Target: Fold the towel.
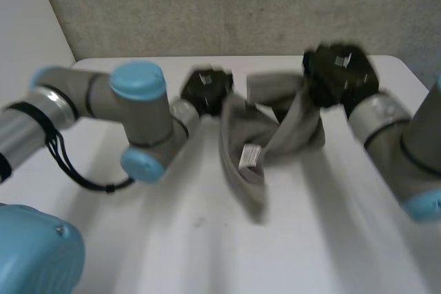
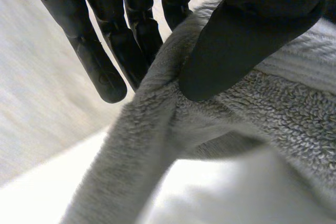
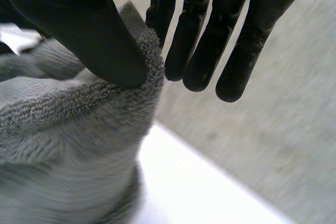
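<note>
L hand (image 1: 207, 92) – nr far edge of tabletop (image 1: 207, 253), thumb pinching towel (image 1: 242, 129) edge vs straight fingers | towel – grey, slung betw both hands, sagging over tabletop centre, white label (image 1: 249, 156) showing | R hand (image 1: 340, 74) – nr far edge, thumb & straight fingers nipping towel's other end

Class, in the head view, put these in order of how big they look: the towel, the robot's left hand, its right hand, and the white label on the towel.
1. towel
2. right hand
3. left hand: looks somewhat smaller than the right, though distance from the camera may explain that
4. label
</note>
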`<state>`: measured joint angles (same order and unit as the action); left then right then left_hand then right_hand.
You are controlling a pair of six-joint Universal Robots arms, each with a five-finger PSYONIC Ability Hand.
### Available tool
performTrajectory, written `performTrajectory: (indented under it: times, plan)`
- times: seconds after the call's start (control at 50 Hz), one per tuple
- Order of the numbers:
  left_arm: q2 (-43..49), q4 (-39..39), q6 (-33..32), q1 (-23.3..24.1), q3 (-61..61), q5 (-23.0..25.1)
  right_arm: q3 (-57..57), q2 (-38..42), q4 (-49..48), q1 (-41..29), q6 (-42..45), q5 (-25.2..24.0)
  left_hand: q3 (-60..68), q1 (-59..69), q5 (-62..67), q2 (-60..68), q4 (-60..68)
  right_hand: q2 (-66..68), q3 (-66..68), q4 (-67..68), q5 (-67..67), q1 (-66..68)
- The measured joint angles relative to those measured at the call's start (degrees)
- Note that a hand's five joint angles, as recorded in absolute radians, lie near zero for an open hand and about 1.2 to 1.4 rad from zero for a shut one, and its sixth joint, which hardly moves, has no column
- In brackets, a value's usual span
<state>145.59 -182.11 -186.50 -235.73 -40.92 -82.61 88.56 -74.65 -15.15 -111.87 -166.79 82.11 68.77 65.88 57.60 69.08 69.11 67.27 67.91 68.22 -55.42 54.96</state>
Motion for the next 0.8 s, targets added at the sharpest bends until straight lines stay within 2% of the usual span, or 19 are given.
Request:
performTrajectory:
  times: [0.02,0.1,0.12,0.26,0.36,0.48,0.54,0.56,0.64,0.66,0.68,0.7,0.72,0.74,0.76,0.78,0.8]
  plan:
    - [-1.5,-2.3,-3.3,-0.9,2.5,-2.2,-4.0,0.7,-2.4,0.6,1.4,0.2,0.3,0.0,0.0,0.2,0.3,0.0,0.1,0.1,0.0,0.0]
    - [-4.0,-5.6,-6.9,-2.1,5.0,-4.6,-8.9,1.4,-6.7,1.4,2.6,0.2,0.5,-0.1,0.7,0.4,0.4,0.0,0.1,0.1,0.0,0.0]
    - [-6.5,-8.2,-8.9,-3.0,6.0,-5.8,-12.2,1.8,-10.7,2.1,3.0,0.2,0.5,-0.1,0.7,0.4,0.5,0.0,0.1,0.1,0.0,0.0]
    - [-18.4,-16.0,-11.0,-4.8,-1.8,-6.9,-15.8,2.2,-18.3,4.1,3.0,-0.1,0.7,-0.1,0.7,0.5,0.6,0.0,0.1,0.1,-0.2,0.0]
    - [-26.2,-19.2,-11.0,-6.0,-15.9,-6.6,-11.7,2.4,-17.2,5.8,3.1,-3.3,0.7,-0.1,0.7,0.5,0.6,0.0,0.1,0.1,-0.4,0.0]
    - [-28.7,-19.6,-11.0,-6.6,-35.1,-6.3,0.1,3.7,-12.3,9.5,5.0,-14.1,0.7,-0.1,0.6,0.5,0.6,0.0,0.1,0.1,-0.4,0.0]
    - [-28.6,-19.6,-11.1,-6.7,-40.3,-6.2,2.8,4.1,-11.1,10.4,6.3,-15.9,0.7,-0.1,0.6,0.5,0.6,0.0,0.1,0.1,-0.4,0.0]
    - [-28.3,-19.8,-11.5,-6.7,-47.1,-6.2,7.6,4.8,-8.4,12.2,10.0,-18.3,0.7,-0.1,0.6,0.5,0.6,0.0,0.1,0.1,-0.4,0.0]
    - [-28.0,-20.1,-12.5,-6.5,-54.8,-6.1,12.1,5.1,-4.1,14.2,16.4,-19.2,0.8,-0.1,0.6,0.5,0.6,0.0,0.1,0.1,-0.5,0.0]
    - [-28.0,-20.2,-12.9,-6.4,-56.8,-6.0,13.0,5.1,-2.5,14.6,18.5,-19.1,-4.6,-0.8,-2.6,-4.9,-4.6,0.0,0.1,0.1,-0.5,0.0]
    - [-28.2,-20.2,-13.4,-6.2,-58.2,-6.0,13.5,5.0,-1.2,14.9,20.1,-18.9,-12.2,-9.6,-10.1,-12.6,-12.6,0.0,0.1,0.1,-0.5,0.0]
    - [-28.3,-20.2,-13.7,-6.0,-59.2,-6.0,13.8,5.0,-0.1,15.1,21.2,-18.6,-12.2,-9.6,-10.1,-12.6,-12.6,0.0,0.1,0.1,-0.5,0.0]
    - [-28.7,-20.2,-14.3,-5.7,-60.4,-6.0,14.0,4.9,1.6,15.3,22.6,-17.9,-21.6,-19.0,-20.3,-21.9,-21.6,-9.6,-10.0,-9.3,6.8,-5.8]
    - [-29.5,-20.1,-15.0,-5.3,-61.5,-6.0,14.1,4.8,3.3,15.5,23.6,-17.1,-21.6,-19.0,-20.3,-21.9,-21.6,-18.4,-18.1,-18.4,15.1,-12.8]
    - [-29.5,-20.1,-15.0,-5.3,-61.5,-6.0,14.1,4.8,3.3,15.5,23.6,-17.1,-21.6,-19.0,-20.3,-21.9,-21.6,-18.4,-18.1,-18.4,15.1,-12.8]
    - [-30.8,-20.0,-15.6,-4.9,-62.1,-6.0,13.8,4.5,5.4,15.5,24.2,-15.4,-32.9,-30.2,-31.8,-33.2,-33.2,-29.5,-30.3,-30.3,27.0,-22.1]
    - [-32.3,-19.9,-16.0,-4.7,-62.2,-6.0,13.5,4.1,6.4,15.4,23.6,-13.9,-39.0,-36.0,-37.4,-39.3,-38.8,-34.6,-35.2,-35.7,32.7,-26.5]
